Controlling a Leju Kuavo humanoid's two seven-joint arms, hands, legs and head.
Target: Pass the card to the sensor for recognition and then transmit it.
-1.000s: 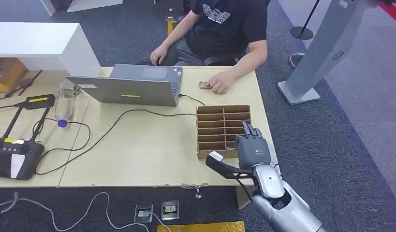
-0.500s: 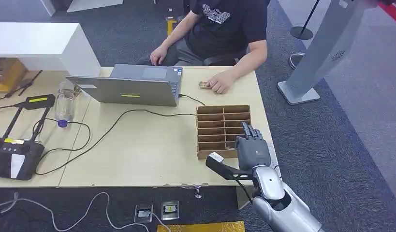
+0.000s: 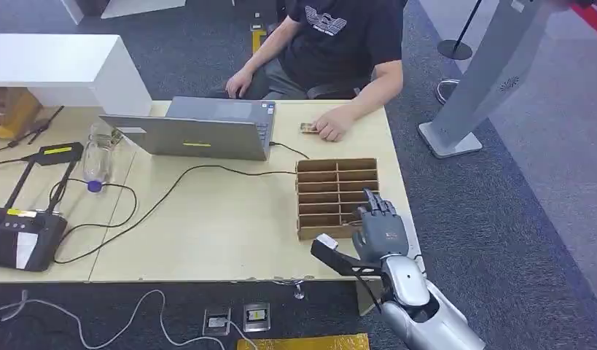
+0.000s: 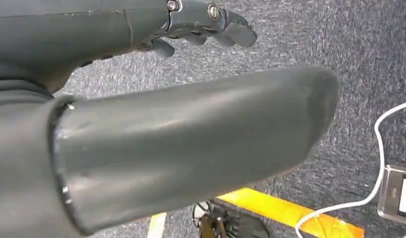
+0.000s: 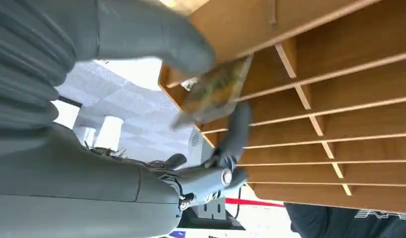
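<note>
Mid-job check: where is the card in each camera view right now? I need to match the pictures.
Head view: the card is hidden behind the right robot hand at the wooden slotted box.
Left wrist view: not in it; carpet under the left robot hand.
Right wrist view: the card is pinched between thumb and finger, against the box.
Shared landmark: the wooden slotted box.

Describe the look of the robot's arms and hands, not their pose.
The right arm is a rounded silver shell with a dark slot near the wrist. The right hand is dark grey, with a small pale marking on its back and slim jointed fingers. In the wrist views, the left hand shows a thick grey thumb, darker fingers and metal pivot screws.
</note>
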